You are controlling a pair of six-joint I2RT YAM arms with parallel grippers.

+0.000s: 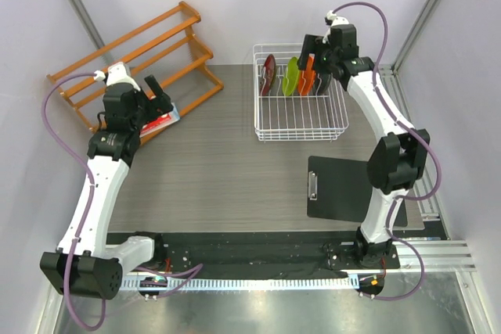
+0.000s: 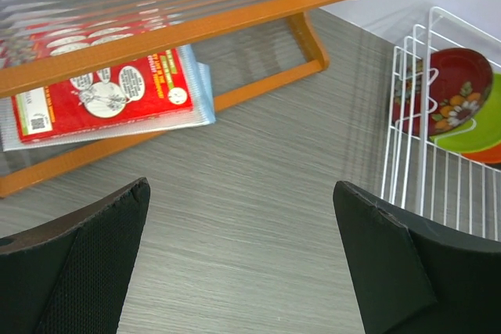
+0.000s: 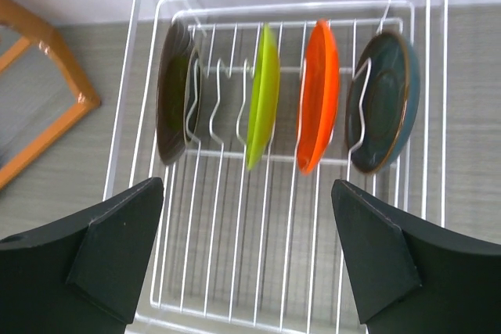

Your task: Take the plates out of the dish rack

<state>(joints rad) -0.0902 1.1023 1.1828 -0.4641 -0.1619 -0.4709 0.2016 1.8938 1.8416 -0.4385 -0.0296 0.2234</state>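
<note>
The white wire dish rack [image 1: 300, 138] stands at the back right of the table. Plates stand upright on edge between its prongs: dark red [image 1: 268, 74], lime green [image 1: 291, 76], orange [image 1: 307, 77]. From the right wrist I see all of them in a row: dark red [image 3: 174, 103], lime green [image 3: 263, 95], orange [image 3: 319, 95], dark teal [image 3: 387, 103]. My right gripper [image 1: 319, 66] [image 3: 247, 184] hovers open above the rack [image 3: 235, 271], holding nothing. My left gripper [image 1: 159, 93] [image 2: 241, 184] is open over bare table at far left, with the rack [image 2: 403, 138] and dark red plate [image 2: 458, 87] to its right.
An orange-brown wooden slatted shelf [image 1: 149, 52] [image 2: 196, 33] leans at the back left, with a red printed packet [image 1: 160, 120] [image 2: 109, 95] on its lower tier. A black clipboard [image 1: 340, 187] lies on the table in front of the rack, near the right arm.
</note>
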